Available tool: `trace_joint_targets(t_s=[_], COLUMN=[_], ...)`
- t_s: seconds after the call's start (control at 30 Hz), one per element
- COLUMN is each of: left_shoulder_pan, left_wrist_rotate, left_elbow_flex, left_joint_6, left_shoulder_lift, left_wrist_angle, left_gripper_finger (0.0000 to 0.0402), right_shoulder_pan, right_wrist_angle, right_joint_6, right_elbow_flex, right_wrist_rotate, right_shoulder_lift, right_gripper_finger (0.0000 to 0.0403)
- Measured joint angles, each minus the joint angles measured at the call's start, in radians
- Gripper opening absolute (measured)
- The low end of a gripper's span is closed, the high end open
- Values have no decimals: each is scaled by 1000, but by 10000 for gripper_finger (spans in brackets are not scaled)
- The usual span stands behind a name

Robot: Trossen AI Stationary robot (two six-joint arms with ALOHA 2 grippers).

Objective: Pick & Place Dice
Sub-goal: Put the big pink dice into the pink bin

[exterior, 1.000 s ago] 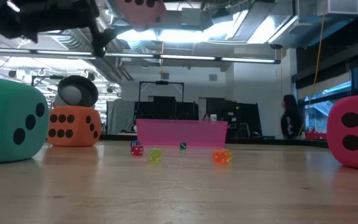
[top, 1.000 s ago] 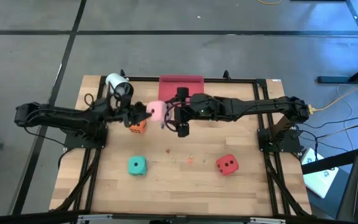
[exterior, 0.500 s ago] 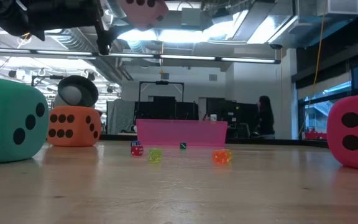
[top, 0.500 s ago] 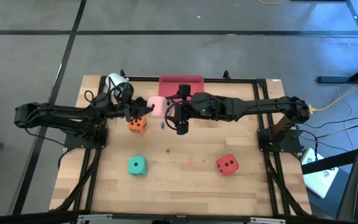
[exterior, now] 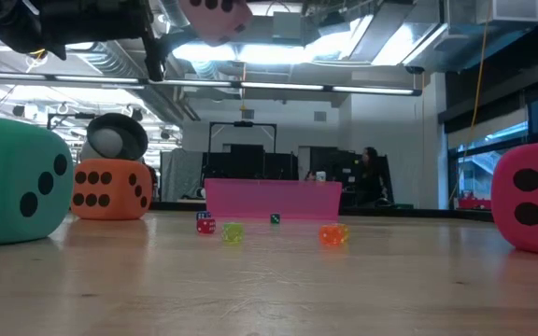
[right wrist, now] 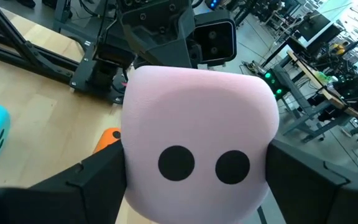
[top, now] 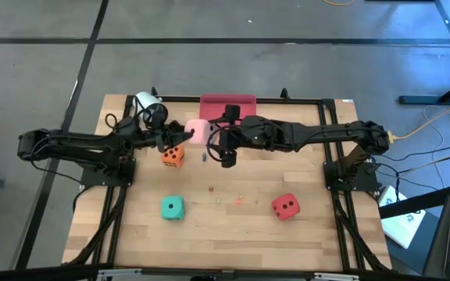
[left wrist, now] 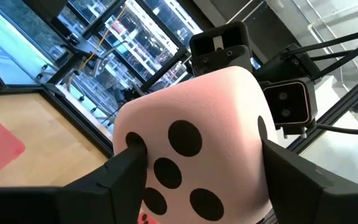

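Observation:
The pale pink die (top: 197,132) is up in the air over the table's far middle, at the top edge of the low view (exterior: 215,14). My left gripper (top: 184,137) comes at it from the table's left and my right gripper (top: 211,139) from the right; each is shut on it. The orange die (top: 172,156) rests on the table just below them. Nearer the front the teal-green die (top: 171,208) sits on the left and the red die (top: 286,206) on the right. My left gripper (left wrist: 197,158) pinches the pink die between its two fingers, on two opposite faces; one finger (left wrist: 126,165) dents the face beside the several-pip side (left wrist: 143,144). The fingers reach in level from the table's left. The die is lifted clear of the table. My right gripper (right wrist: 194,165) has the same die between its two fingers (right wrist: 101,171), which lie against opposite faces beside the two-pip side (right wrist: 129,155). It comes level from the table's right, facing the left gripper. The die hangs clear in the air between both grippers.
A flat pink tray (top: 227,104) lies at the far edge behind the grippers. Tiny coloured dice (top: 225,197) are scattered mid-table. A white and black cup-like object (top: 147,105) sits at the far left. Bare wood lies between the teal-green and red dice.
In the first half second my left gripper closed on the pink die, which my right gripper already held, uncovering the orange die below; my right gripper shifted slightly. Since then both have kept still.

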Motion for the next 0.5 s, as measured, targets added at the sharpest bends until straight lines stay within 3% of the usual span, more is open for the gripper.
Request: trace_joint_targets(t_s=[0.3, 0.5], left_shoulder_pan=[0, 1], left_wrist_rotate=[-16, -47], left_elbow_flex=[2, 6], left_joint_6=[48, 127], left_shoulder_lift=[0, 1], left_wrist_angle=[1, 7], left_gripper_finger=[249, 248], right_shoulder_pan=[2, 7], right_wrist_angle=[0, 15], right_joint_6=[-2, 63], right_elbow_flex=[-1, -2], right_wrist_rotate=[56, 169], right_shoulder_lift=[3, 10], right_gripper_finger=[331, 374])
